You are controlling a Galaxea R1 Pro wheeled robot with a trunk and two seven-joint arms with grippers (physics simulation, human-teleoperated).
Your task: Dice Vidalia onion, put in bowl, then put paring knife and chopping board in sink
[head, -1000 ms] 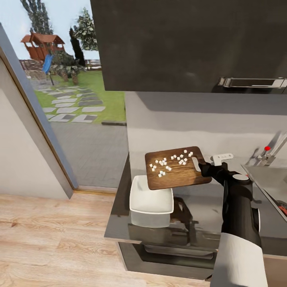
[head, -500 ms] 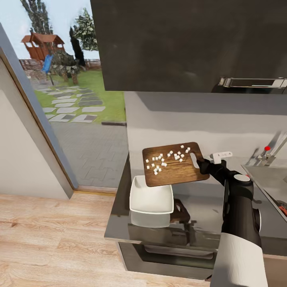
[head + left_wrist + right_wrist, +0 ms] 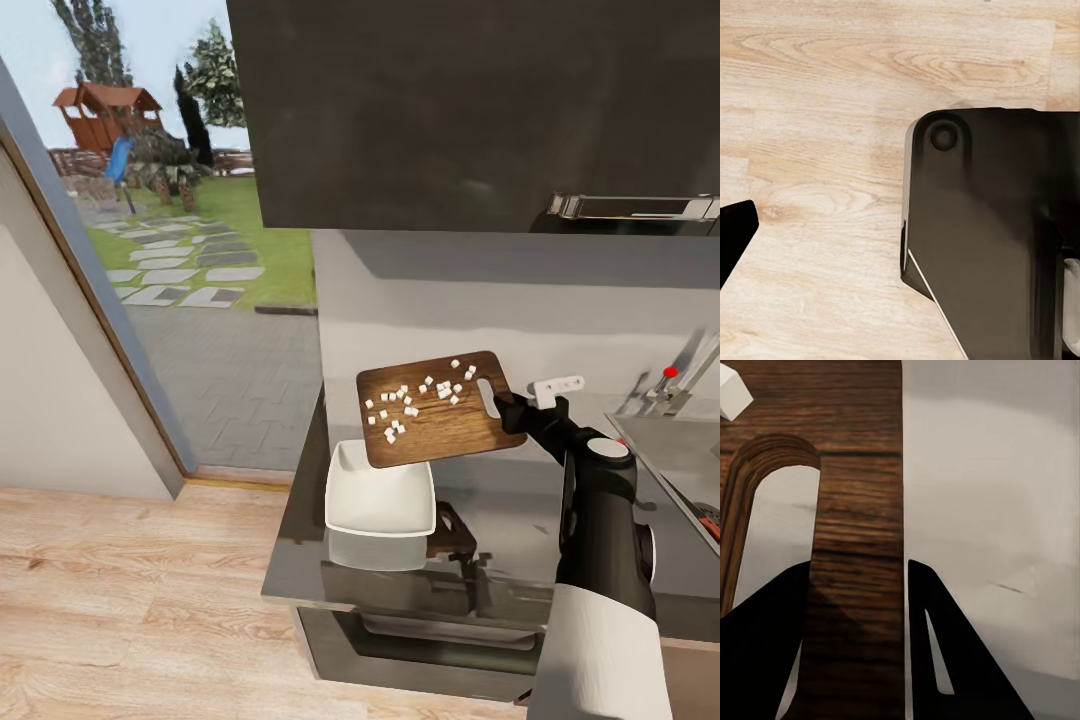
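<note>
My right gripper (image 3: 508, 410) is shut on the handle end of the dark wooden chopping board (image 3: 432, 425), holding it in the air. The board tilts slightly, its far end low over the back rim of the white bowl (image 3: 380, 495). Several whitish diced onion bits (image 3: 405, 400) lie scattered on the board; none show in the bowl. In the right wrist view the board (image 3: 859, 547) runs between my two black fingers (image 3: 945, 652), with its slot and one onion bit (image 3: 730, 394) beside it. The bowl rests on the grey countertop (image 3: 300, 560). The sink (image 3: 680, 450) lies at the right edge.
The chrome tap with a red knob (image 3: 670, 372) stands behind the sink, where a small red thing (image 3: 712, 525) shows at the picture's edge. A dark wall cabinet (image 3: 480, 110) hangs overhead. The left wrist view has wooden floor (image 3: 817, 112), my dark base (image 3: 982, 225) and a black tip (image 3: 733, 236).
The board has risen a little and shifted left over the bowl, tilting further. The onion bits have slid slightly toward its low far end.
</note>
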